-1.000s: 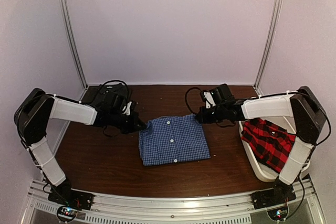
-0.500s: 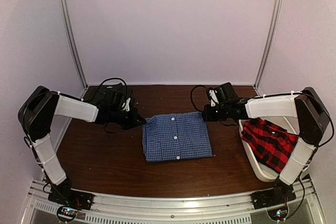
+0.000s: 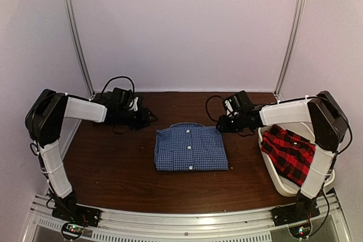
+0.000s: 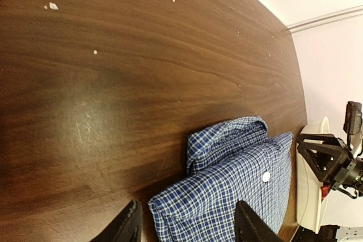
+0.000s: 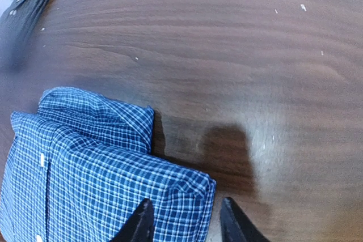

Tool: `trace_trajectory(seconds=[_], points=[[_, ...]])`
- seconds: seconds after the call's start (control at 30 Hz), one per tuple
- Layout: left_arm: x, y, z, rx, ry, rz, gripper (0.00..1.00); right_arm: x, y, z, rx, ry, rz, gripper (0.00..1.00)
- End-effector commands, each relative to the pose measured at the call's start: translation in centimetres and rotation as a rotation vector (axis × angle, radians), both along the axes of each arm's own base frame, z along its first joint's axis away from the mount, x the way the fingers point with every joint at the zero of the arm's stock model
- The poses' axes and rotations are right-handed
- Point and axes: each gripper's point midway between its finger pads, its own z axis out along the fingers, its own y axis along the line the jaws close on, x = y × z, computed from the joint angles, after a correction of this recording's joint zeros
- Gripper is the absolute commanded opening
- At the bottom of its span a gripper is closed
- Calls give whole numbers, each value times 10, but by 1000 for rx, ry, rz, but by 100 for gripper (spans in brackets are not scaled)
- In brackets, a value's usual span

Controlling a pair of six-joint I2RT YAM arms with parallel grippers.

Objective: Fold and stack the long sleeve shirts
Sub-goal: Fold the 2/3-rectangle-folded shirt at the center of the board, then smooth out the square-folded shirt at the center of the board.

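Folded blue shirt on table

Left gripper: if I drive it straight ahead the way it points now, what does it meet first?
The blue gingham shirt. In the left wrist view its folded near corner lies directly ahead of the open left gripper, in line with the gap between the jaws. The distance to it is hard to judge.

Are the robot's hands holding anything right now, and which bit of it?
Nothing is held. The left hand and right hand are both open, each by a collar-end corner of the folded blue shirt.
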Motion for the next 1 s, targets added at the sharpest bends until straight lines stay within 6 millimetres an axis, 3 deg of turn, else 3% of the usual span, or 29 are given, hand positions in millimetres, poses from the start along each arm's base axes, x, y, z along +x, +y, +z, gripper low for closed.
trace_trajectory(seconds=[0.0, 0.13, 0.23, 0.47, 0.7, 0.83, 0.97], points=[[8, 5, 35, 34, -99, -1, 58, 11, -7, 29, -21, -60, -30, 46], [-18, -15, 44, 51, -97, -64, 51, 3, -1, 53, 16, -92, -6, 48], [-42, -40, 43, 41, -78, -118, 43, -10, 19, 63, 53, -100, 57, 48], [-78, -95, 27, 20, -29, -233, 27, -29, 64, 57, 133, -69, 196, 39], [-55, -105, -5, 80, -20, -242, 23, -14, 79, 22, 142, -4, 224, 33], [-33, -102, -27, 121, -5, -221, 21, 6, 63, -4, 126, 32, 162, 33], [-13, -80, -45, 148, 33, -158, 21, 23, 48, -26, 105, 77, 109, 37]])
